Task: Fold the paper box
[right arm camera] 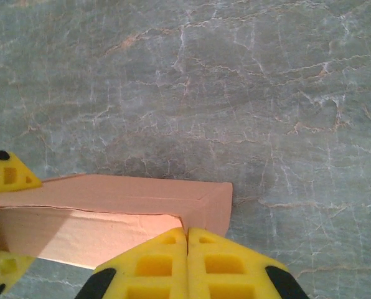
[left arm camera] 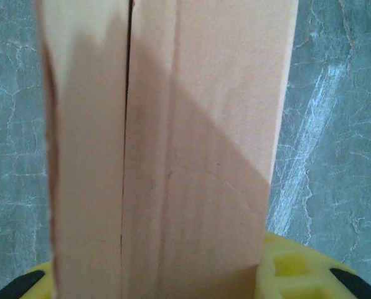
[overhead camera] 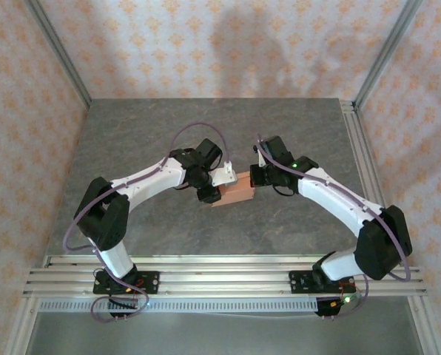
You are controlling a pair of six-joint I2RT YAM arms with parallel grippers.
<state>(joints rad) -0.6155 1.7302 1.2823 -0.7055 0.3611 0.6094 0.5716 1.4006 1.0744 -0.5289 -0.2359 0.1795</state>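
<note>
Left gripper (overhead camera: 213, 194): clamped on the left end of the box, a yellow finger (left arm camera: 300, 274) on each side.
Right gripper (right arm camera: 187, 246): fingers pressed together, tips against the box's right end.
Paper box (overhead camera: 234, 194): salmon-orange, box-shaped with standing sides, mid-worktop between both grippers.
Worktop (overhead camera: 220, 126): grey, marbled, stretching beyond.

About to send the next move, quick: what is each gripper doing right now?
Left gripper: closed on the paper box, holding it.
Right gripper: closed, fingers together, holding nothing; tips sit at the box's near edge.
</note>
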